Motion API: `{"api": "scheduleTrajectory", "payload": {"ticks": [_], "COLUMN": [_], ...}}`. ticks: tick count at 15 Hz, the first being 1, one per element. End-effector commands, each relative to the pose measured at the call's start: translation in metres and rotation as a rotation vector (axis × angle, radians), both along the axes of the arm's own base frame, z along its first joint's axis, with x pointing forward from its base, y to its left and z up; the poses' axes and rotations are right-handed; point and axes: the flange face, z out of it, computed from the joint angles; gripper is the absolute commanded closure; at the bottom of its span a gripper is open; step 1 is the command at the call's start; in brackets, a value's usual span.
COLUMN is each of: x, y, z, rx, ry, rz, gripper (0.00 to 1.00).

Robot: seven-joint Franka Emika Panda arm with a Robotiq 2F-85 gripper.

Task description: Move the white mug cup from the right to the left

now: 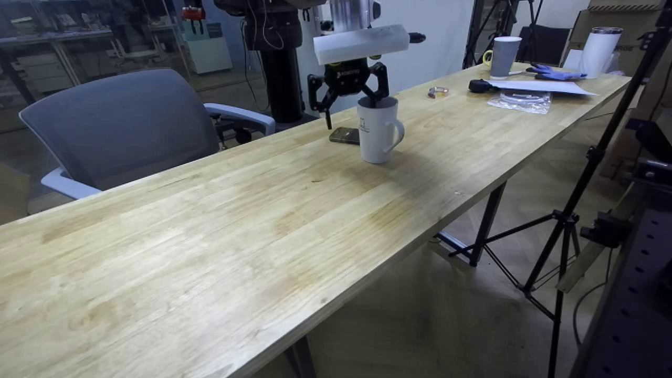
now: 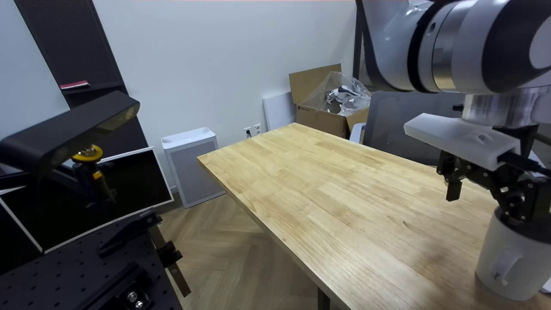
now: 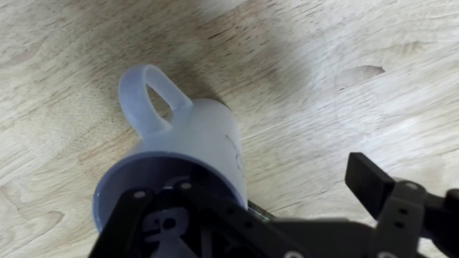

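The white mug cup stands upright on the wooden table in both exterior views, partly cut off at the right edge in an exterior view. Its handle points right in an exterior view. In the wrist view the mug shows its dark inside, handle toward the upper left. My gripper is open. One finger reaches down inside the mug's rim. The other finger is outside, apart from the mug wall, above the table. The inner fingertip is hidden in the mug. The gripper also shows in the wrist view.
A dark phone-like object lies beside the mug. A grey cup, white tumbler, blue gloves, paper and a plastic bag are at the table's far end. A chair stands against one long edge.
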Motion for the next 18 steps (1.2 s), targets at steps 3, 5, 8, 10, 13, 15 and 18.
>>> {"api": "scheduleTrajectory", "payload": {"ticks": [3,5,8,10,13,15,18], "x": [0.004,0.004,0.004,0.003,0.002,0.002,0.008], "y": [-0.017,-0.020,-0.024,-0.025,-0.028,-0.028,-0.041], "z": [-0.003,-0.004,-0.004,-0.004,-0.003,-0.004,0.019], "rx": [0.048,0.061,0.072,0.069,0.053,0.052,0.050], "ry": [-0.013,-0.021,-0.020,-0.021,-0.026,-0.028,-0.042], "rz": [-0.018,-0.030,-0.049,-0.074,-0.100,-0.105,-0.108], "gripper": [0.49,0.63,0.83,0.95,1.00,0.98,0.98]}}
